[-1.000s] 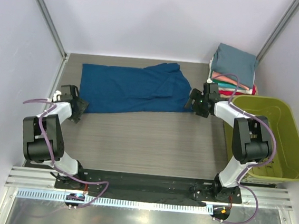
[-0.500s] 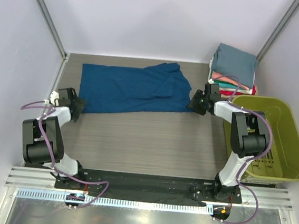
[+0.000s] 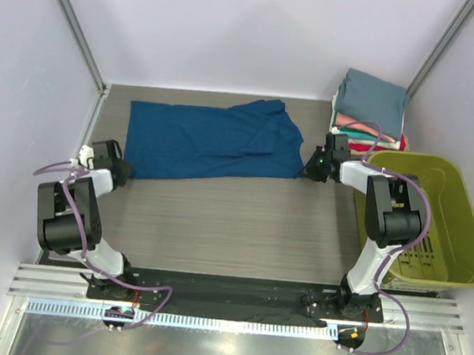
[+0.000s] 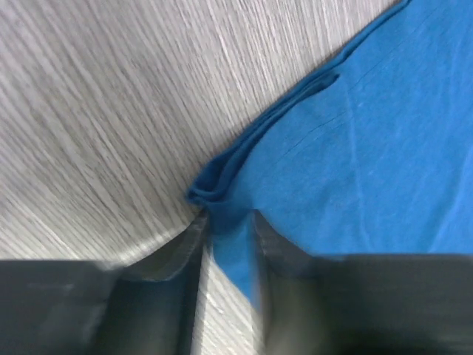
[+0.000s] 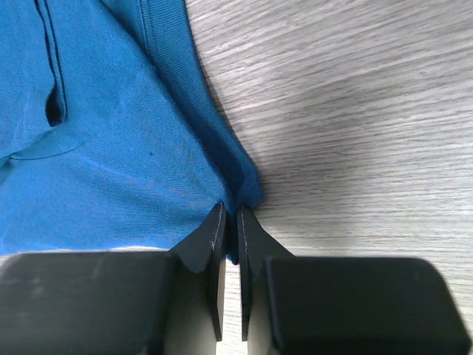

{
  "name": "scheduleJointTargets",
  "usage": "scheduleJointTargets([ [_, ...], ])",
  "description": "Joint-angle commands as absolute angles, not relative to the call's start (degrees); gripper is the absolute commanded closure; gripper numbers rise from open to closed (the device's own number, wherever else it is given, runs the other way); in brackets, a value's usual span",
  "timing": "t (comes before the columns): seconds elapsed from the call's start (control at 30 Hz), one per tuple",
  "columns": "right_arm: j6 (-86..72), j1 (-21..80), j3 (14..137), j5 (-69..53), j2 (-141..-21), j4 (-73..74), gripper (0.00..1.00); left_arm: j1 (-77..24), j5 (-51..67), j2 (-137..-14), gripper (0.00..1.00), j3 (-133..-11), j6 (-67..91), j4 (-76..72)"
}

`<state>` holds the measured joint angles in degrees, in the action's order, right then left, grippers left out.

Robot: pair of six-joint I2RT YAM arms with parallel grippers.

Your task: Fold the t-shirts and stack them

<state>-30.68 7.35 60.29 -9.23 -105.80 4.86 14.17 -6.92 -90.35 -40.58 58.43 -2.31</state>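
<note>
A dark blue t-shirt [image 3: 215, 146] lies spread flat across the back of the table. My left gripper [image 3: 124, 169] is at its near-left corner; in the blurred left wrist view the bunched hem [image 4: 222, 185] fills the gap between the fingertips of that gripper [image 4: 228, 222]. At the near-right corner is my right gripper [image 3: 307, 169]. In the right wrist view it [image 5: 230, 214] is shut tight on the folded edge of the shirt [image 5: 111, 163]. Several folded t-shirts [image 3: 369, 110] are stacked at the back right, a slate-teal one on top.
An olive-green plastic basket [image 3: 415, 159] stands at the right edge, next to the right arm and just in front of the stack. Walls close in the table on the left, back and right. Bare wood-grain table [image 3: 233, 219] lies between the shirt and the arm bases.
The right gripper has closed on the shirt's near-right corner; the left is still closing at the near-left one. The right one slid slightly right and back to the corner; the left one shifted a little.
</note>
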Motion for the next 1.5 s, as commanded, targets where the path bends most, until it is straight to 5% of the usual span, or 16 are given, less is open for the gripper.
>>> scheduleJointTargets([
  [0.0, -30.9, 7.0, 59.6, -9.8, -106.2, 3.2, 0.97, 14.5, -6.1, -92.1, 0.77, -39.7, 58.3, -1.5],
  [0.1, -31.4, 6.9, 59.3, -9.6, -106.6, 2.9, 0.99, 14.5, -6.5, -92.4, 1.00, -40.1, 57.8, -1.1],
  [0.37, -32.1, 6.9, 80.6, -13.8, -110.6, 14.8, 0.99, 14.5, -0.4, -93.4, 1.00, -53.9, 62.6, 9.6],
  [0.53, -30.9, 6.9, 86.2, -9.5, -99.3, 17.0, 0.99, 14.6, -2.5, -83.7, 1.00, -58.3, 62.7, 12.7],
  [0.97, -30.9, 6.2, 54.7, -4.4, -90.3, 15.8, 0.99, 18.5, 1.5, -78.6, 1.00, -39.4, 60.1, 16.5],
  [1.47, -42.1, 6.0, 33.3, 1.5, -58.5, 19.7, 0.99, 22.4, 2.5, -63.1, 1.00, -34.1, 57.6, 27.2],
])
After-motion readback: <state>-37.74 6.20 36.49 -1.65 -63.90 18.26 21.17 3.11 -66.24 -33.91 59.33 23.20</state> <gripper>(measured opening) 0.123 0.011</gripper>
